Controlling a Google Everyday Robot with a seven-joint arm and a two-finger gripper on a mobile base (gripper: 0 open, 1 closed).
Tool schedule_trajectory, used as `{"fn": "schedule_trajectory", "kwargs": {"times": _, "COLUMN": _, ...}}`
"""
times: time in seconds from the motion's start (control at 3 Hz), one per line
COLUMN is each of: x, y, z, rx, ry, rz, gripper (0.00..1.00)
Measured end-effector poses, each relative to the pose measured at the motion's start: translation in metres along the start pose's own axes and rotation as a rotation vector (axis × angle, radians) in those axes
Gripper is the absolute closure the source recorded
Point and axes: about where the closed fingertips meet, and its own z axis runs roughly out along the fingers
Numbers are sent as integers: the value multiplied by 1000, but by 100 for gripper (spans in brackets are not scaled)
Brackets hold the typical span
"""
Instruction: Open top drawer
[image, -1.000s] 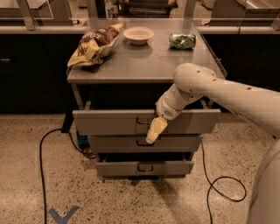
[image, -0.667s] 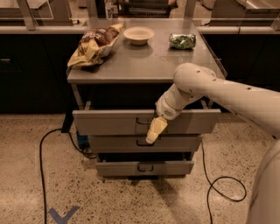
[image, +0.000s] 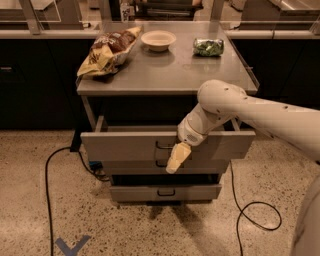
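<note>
Evidently the top drawer (image: 120, 146) stood pulled only slightly out beneath the steel desk (image: 170, 70), so much remained; the pincer (image: 178, 157) hung just beside its dark handle (image: 161, 145), its grip impossible to tell.

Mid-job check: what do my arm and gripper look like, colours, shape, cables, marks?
The arm is off-white, with smooth rounded shells and a bulbous joint dotted with small dark holes; no cables show on it. The gripper, in front of the top drawer by its handle, is pale yellow and tapered, below a white wrist.
</note>
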Motion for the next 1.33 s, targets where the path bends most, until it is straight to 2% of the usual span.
{"fn": "schedule_trajectory", "kwargs": {"times": 0.33, "x": 0, "y": 0, "z": 0, "rx": 0, "ry": 0, "rz": 0, "gripper": 0}}
{"fn": "schedule_trajectory", "kwargs": {"times": 0.67, "x": 1, "y": 14, "z": -3, "rx": -21, "ry": -17, "rz": 3, "gripper": 0}}
{"fn": "schedule_trajectory", "kwargs": {"times": 1.0, "x": 10, "y": 68, "z": -16, "rx": -104, "ry": -30, "rz": 14, "gripper": 0}}
{"fn": "schedule_trajectory", "kwargs": {"times": 1.33, "x": 10, "y": 68, "z": -16, "rx": -104, "ry": -30, "rz": 14, "gripper": 0}}
